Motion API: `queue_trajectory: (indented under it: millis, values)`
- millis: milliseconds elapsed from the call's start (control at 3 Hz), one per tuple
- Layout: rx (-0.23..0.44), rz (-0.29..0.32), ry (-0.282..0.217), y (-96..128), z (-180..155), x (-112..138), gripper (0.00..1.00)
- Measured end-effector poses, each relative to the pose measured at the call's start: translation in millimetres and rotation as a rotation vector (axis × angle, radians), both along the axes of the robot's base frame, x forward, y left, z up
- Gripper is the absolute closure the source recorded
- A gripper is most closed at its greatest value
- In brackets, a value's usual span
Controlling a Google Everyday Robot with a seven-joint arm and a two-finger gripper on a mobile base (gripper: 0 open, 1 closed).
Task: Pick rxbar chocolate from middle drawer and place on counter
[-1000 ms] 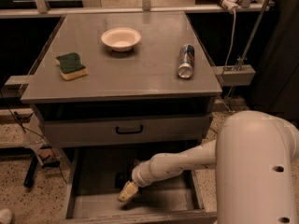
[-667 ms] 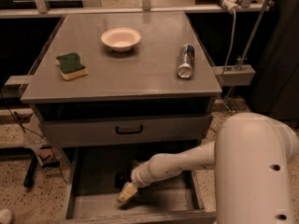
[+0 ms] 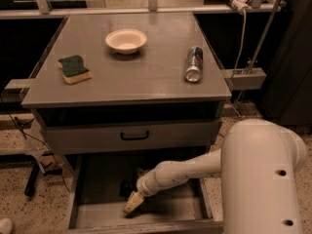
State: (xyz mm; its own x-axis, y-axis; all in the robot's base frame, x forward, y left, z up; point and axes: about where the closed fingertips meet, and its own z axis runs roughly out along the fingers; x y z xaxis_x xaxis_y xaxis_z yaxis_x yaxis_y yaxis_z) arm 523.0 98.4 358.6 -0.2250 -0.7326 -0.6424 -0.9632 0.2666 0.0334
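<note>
The middle drawer (image 3: 97,184) is pulled open below the cabinet, showing its flat grey floor. A small dark bar, the rxbar chocolate (image 3: 125,187), lies on that floor left of centre, partly hidden by my arm. My gripper (image 3: 132,203) is down inside the drawer, just in front of and right of the bar, with its cream tip close to the floor. I cannot tell whether it touches the bar. The counter (image 3: 146,72) is the grey top of the cabinet above.
On the counter are a green-and-yellow sponge (image 3: 74,68) at the left, a white bowl (image 3: 126,40) at the back and a can (image 3: 194,64) lying at the right. A closed drawer front with a black handle (image 3: 134,135) overhangs the open drawer.
</note>
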Motion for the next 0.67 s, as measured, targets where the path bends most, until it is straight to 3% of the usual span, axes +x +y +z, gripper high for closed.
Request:
queue_trajectory:
  millis: [667]
  values:
    - [-0.006,-0.021,0.026,-1.7,-10.7,-11.5,0.0]
